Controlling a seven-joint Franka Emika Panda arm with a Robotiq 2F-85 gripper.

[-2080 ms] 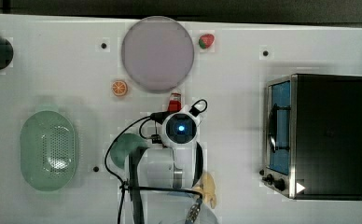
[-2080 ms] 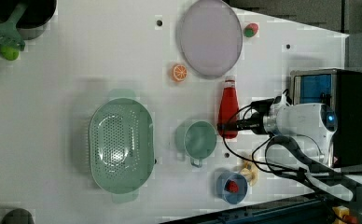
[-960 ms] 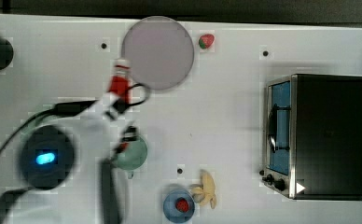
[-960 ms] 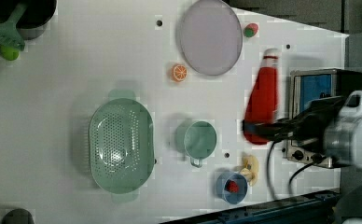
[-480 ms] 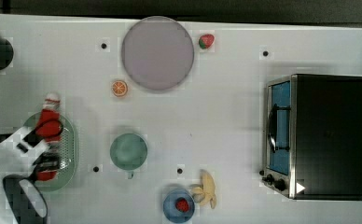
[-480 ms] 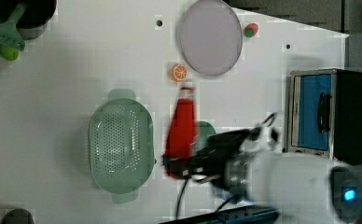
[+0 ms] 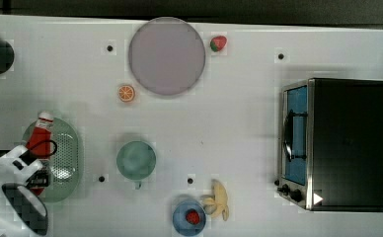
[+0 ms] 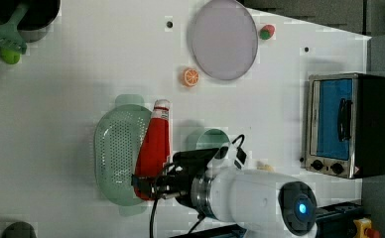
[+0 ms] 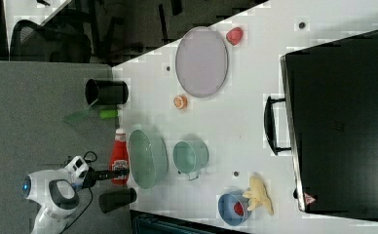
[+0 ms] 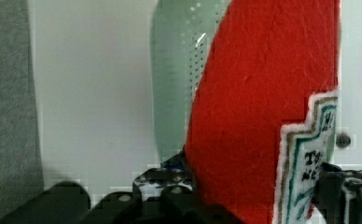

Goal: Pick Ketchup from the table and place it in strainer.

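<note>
The jaws (image 8: 142, 184) are clamping the base of the Ketchup (image 8: 153, 148), standing partly apart at the bottle's width, one finger (image 10: 170, 196) showing on each side of the red body in the wrist view. The Ketchup (image 10: 258, 102) is being held lying level, white cap pointing away from the arm, and is hanging over the strainer (image 8: 116, 153); whether it is touching the basket cannot be told. In the top view the bottle (image 7: 40, 136) is lying over the strainer's (image 7: 70, 153) end at the top view's left, cap reaching past the rim. In the right view the Ketchup (image 9: 119, 156) is showing just beside the strainer (image 9: 148, 158) on the right view's left, with the jaws (image 9: 110, 174) below it. The arm (image 8: 250, 201) is reaching in from the left view's bottom edge. Just past the strainer a green cup (image 7: 136, 160) is sitting on the white counter (image 7: 239, 123). Near the cup a blue bowl (image 7: 189, 217) holding a small red thing is sitting beside a banana (image 7: 218, 200). Further off, an orange slice (image 7: 126, 93) is lying near a grey plate (image 7: 166, 56), with a strawberry (image 7: 218, 43) just beside the plate. A toaster oven (image 7: 335, 144) is standing well apart at the top view's right.
</note>
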